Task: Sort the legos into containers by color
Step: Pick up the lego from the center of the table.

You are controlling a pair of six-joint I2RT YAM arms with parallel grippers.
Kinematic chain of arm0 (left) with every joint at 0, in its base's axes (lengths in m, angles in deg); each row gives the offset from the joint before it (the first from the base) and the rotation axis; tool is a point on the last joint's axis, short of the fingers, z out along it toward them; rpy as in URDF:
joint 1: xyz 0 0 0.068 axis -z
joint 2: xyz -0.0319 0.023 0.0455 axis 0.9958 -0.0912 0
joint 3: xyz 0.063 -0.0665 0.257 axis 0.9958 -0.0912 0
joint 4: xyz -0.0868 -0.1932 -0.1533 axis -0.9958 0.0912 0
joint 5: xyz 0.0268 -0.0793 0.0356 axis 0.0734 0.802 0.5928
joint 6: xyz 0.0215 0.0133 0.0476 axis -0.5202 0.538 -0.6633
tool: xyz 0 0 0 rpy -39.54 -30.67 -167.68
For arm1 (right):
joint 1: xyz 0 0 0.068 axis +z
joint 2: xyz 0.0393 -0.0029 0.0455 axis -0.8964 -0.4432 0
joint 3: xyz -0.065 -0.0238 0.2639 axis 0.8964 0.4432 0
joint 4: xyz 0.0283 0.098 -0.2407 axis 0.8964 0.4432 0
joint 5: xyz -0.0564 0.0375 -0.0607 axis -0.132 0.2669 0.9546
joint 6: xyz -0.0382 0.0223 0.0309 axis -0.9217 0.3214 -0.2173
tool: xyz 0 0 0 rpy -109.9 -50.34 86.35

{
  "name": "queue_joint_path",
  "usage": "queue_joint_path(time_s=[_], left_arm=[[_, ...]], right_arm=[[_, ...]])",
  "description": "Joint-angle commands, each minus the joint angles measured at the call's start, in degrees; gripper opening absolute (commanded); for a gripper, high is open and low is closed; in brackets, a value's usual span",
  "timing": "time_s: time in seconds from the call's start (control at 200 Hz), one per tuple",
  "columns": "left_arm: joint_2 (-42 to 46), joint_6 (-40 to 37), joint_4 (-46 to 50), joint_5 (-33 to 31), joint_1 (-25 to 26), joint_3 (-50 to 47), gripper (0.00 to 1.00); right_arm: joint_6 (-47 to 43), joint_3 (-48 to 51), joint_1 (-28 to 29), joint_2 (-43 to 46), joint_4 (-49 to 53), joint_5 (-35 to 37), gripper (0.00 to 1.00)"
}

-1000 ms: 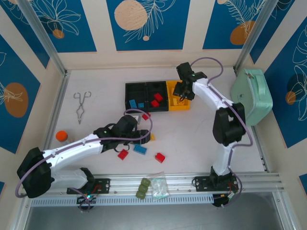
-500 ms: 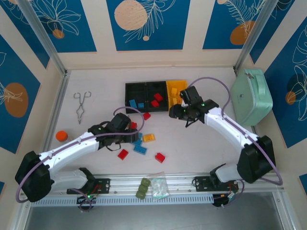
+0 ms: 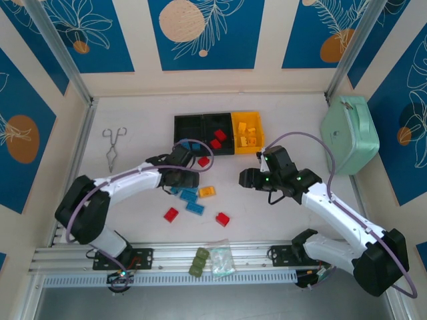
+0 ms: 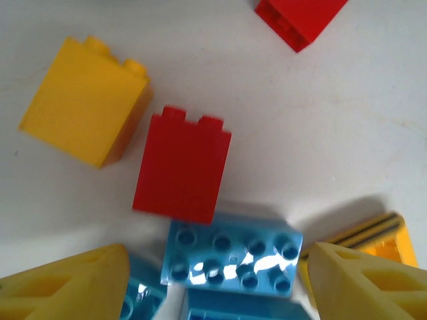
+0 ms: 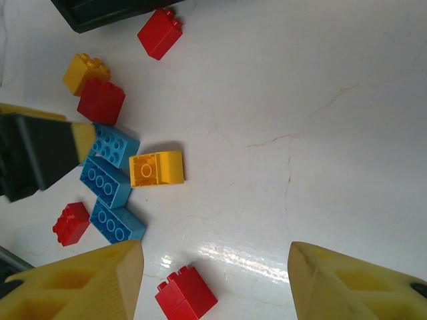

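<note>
The containers (image 3: 200, 125) stand in a row at the back: two black bins and a yellow bin (image 3: 258, 133). Red legos (image 3: 218, 138) lie in the middle bin and yellow ones (image 3: 246, 137) in the yellow bin. Loose legos lie mid-table. My left gripper (image 3: 185, 179) (image 4: 217, 283) is open low over them, its fingers either side of a blue brick (image 4: 230, 253), behind which sit a red brick (image 4: 181, 167) and a yellow brick (image 4: 83, 100). My right gripper (image 3: 244, 179) (image 5: 213, 280) hangs open above bare table, with a red brick (image 5: 187, 297) (image 3: 222, 219) near its left finger (image 5: 73, 283) and a yellow curved brick (image 5: 157, 169) (image 3: 207, 191) farther ahead.
Metal tongs (image 3: 113, 148) lie at the left. A mint-green case (image 3: 349, 133) stands against the right wall. An olive-green item (image 3: 199, 261) and a clear bag (image 3: 221, 260) rest on the front rail. More red bricks (image 3: 171, 214) (image 3: 203, 161) and blue bricks (image 3: 195, 208) are scattered.
My right arm has swung from over the yellow bin down to the middle of the table, its jaws widening. My left gripper has shifted back and left over the blue bricks.
</note>
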Motion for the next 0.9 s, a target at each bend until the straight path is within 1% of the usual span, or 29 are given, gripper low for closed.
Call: queue_joint_path(time_s=[0.0,0.215,0.34,0.48,0.575,0.75,0.895], left_arm=[[-3.1,-2.4,-1.7,-0.5,-0.8,3.1,0.7],[-7.2,-3.6,-1.3,-2.1,-1.1,5.7,0.69],[-8.7,-4.1,-1.0,-1.8,-1.1,6.8,0.69],[-9.1,-4.2,-0.6,-2.4,-1.1,7.3,0.69],[-9.0,-4.1,1.8,-4.8,-1.0,8.2,0.67],[-8.4,-4.7,3.6,-8.4,-1.1,7.9,0.66],[-8.6,-5.8,2.2,-8.1,-1.8,7.5,0.67]], right_arm=[[1.4,1.0,0.8,0.7,-1.1,-2.2,0.59],[1.6,0.9,1.3,0.6,-1.8,-2.2,0.59],[1.6,1.0,1.3,-0.2,-2.3,-2.5,0.59],[1.9,1.3,1.4,-1.1,-3.2,-2.9,0.58],[2.2,1.5,1.3,-1.2,-3.8,-2.8,0.58],[2.2,1.2,1.4,-2.0,-4.2,-2.9,0.58],[2.1,0.6,1.5,-2.8,-4.5,-3.2,0.58]])
